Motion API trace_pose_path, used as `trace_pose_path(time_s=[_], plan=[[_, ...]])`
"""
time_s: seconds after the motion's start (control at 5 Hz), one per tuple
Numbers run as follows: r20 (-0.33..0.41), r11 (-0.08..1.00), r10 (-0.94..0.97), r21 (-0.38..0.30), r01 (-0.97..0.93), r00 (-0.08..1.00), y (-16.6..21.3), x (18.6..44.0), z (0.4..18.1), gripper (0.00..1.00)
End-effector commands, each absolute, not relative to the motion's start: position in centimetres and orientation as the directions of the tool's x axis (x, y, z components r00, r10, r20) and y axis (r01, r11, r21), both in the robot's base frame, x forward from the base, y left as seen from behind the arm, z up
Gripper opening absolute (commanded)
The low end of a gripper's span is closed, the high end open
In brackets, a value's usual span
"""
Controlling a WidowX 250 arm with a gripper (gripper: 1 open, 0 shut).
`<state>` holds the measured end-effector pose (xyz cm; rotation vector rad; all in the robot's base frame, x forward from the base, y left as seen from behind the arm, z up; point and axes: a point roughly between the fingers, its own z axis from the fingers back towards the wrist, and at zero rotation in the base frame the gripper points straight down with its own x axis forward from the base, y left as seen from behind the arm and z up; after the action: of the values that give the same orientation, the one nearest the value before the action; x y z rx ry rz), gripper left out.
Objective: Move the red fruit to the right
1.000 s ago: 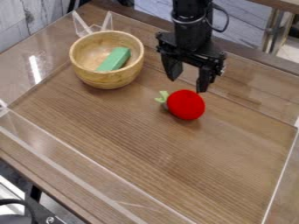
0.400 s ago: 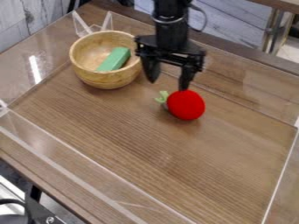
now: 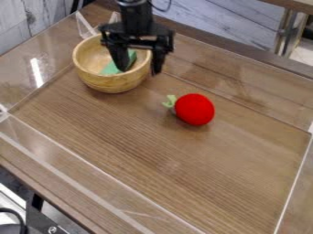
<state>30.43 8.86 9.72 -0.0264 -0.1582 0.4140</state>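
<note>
The gripper (image 3: 135, 60) hangs from the black arm (image 3: 134, 11) at the upper centre of the view and points straight down. Its dark fingers (image 3: 158, 57) stand wide apart; the jaws are open and hold nothing. The fingers sit over the right part of the wooden bowl (image 3: 95, 77), with one finger in front of the bowl's right rim as the camera sees it. Whether any finger touches the bowl cannot be told from this view.

The wooden bowl stands on the table (image 3: 146, 155) at the upper left. It is round, light-coloured and upright. A flat green piece (image 3: 115, 66) lies inside it, partly hidden behind the gripper.

The red fruit (image 3: 193, 109) rests on the table right of centre. It is small, round and bright red, smaller than the bowl. A small green leaf (image 3: 170, 101) sticks out from its upper left side. The fruit lies to the right of the bowl and nearer the camera, well apart from it. It is also apart from the gripper: nothing touches it.

The table has a brown wood-grain surface. A low clear wall (image 3: 297, 183) runs around its edges, visible along the right side and the near left corner. A glossy clear sheet (image 3: 37, 55) covers the far left part of the surface and shows pale reflections.
</note>
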Motion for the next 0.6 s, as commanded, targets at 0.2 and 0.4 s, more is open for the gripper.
trace_pose_path(time_s=[0.2, 0.4], plan=[[0.264, 0.872, 0.485, -0.077, -0.484, 0.833, 11.5, 31.2, 14.9, 1.00], [0.263, 0.890, 0.451, -0.063, -0.451, 0.853, 12.4, 31.7, 14.3, 1.00]])
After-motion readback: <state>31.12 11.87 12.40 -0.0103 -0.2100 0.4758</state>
